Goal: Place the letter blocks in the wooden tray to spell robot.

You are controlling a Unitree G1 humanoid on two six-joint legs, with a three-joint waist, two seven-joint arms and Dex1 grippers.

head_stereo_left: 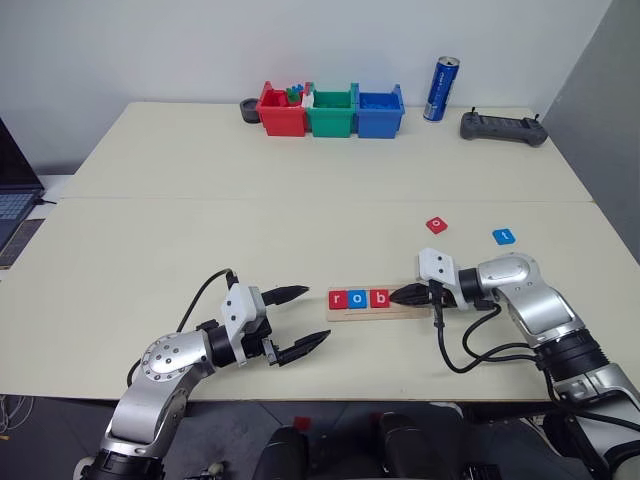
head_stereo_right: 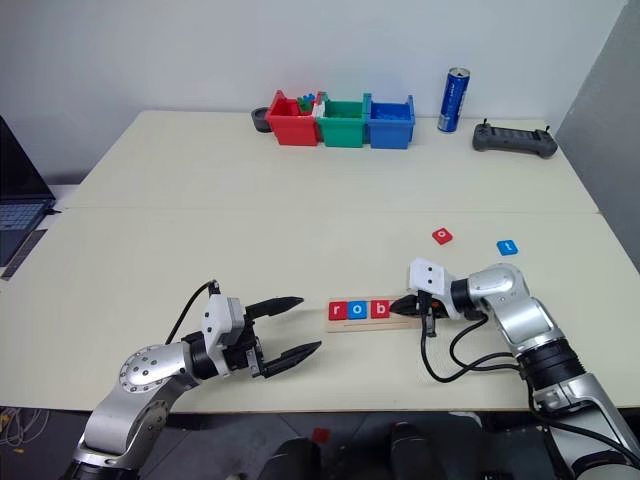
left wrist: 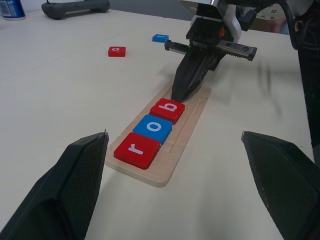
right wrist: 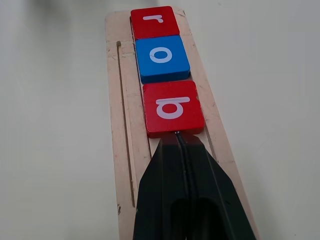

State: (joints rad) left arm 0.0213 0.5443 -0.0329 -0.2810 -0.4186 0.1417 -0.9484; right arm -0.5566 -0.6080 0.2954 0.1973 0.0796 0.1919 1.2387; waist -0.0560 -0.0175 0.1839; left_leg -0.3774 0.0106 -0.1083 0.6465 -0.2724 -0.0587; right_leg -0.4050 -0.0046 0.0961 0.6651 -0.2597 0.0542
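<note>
The wooden tray (head_stereo_left: pixel 372 312) is lying near the table's (head_stereo_left: pixel 200 220) front edge, carrying red r (right wrist: pixel 152 21), blue o (right wrist: pixel 162 56) and red b (right wrist: pixel 172 107). The right end effector (right wrist: pixel 178 137), fingers pressed together, seems to be touching b's edge. The left end effector (head_stereo_left: pixel 298 322) is hovering wide apart

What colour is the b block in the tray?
Red b block with a white letter; clearest in the right wrist view.
</note>
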